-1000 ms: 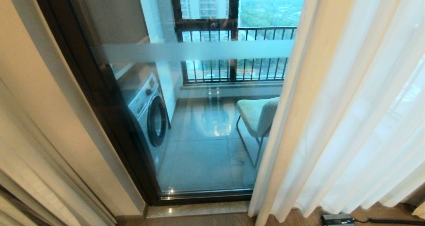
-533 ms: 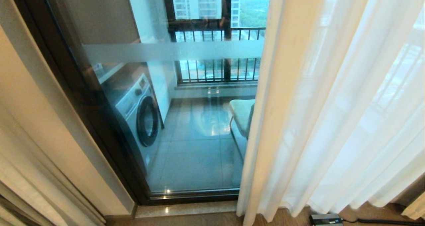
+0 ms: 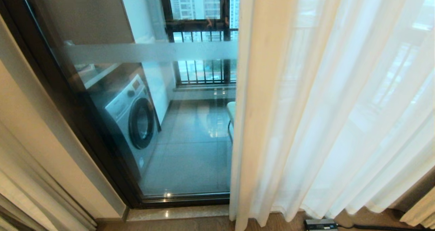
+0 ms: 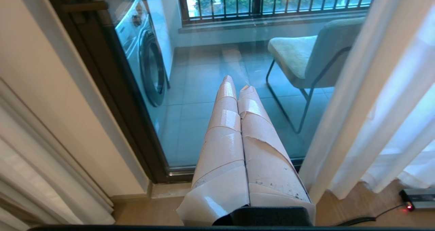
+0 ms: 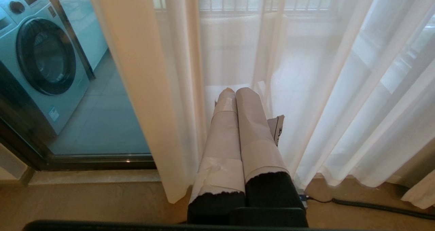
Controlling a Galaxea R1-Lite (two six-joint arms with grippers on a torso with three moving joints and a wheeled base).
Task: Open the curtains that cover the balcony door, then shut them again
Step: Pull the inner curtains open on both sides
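Note:
The curtains hang as sheer white pleated panels over the right half of the head view, their cream leading edge reaching the floor. The balcony door stands uncovered left of that edge, clear glass in a dark frame with a frosted band. More cream drape folds are gathered at the far left. Neither arm appears in the head view. My left gripper is shut and empty, pointing at the glass. My right gripper is shut and empty, just in front of the sheer curtain.
Behind the glass stand a washing machine, a chair and a black railing. A power brick with a cable lies on the wood floor under the curtain hem. A stone threshold runs along the door's foot.
The whole head picture has slid left, so the camera has moved right; the curtain now fills more of it. The curtains have not moved, but the arms have.

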